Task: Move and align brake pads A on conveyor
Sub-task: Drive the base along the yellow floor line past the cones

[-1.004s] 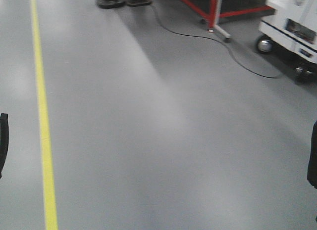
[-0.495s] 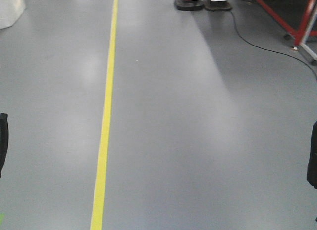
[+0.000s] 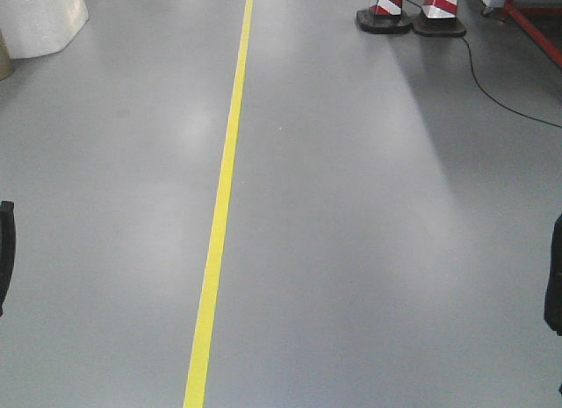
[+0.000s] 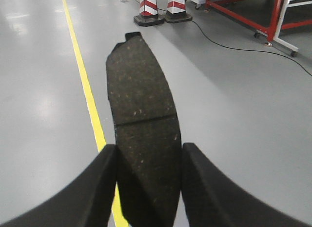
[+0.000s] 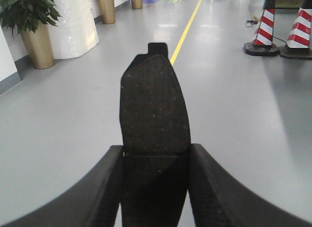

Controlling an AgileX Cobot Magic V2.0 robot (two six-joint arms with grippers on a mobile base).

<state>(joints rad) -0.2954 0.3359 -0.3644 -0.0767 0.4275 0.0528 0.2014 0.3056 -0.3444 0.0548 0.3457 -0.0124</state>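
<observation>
Yellow floor line and striped cones shifted rightward across the front view, base turning in transit; each pincer, left and right, clamped on one brake pad; conveyor unseen.

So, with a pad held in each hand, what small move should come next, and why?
Probably keep both grips closed and keep driving. The left gripper holds a brake pad, the right gripper another brake pad, and only grey floor shows, no conveyor.
</observation>
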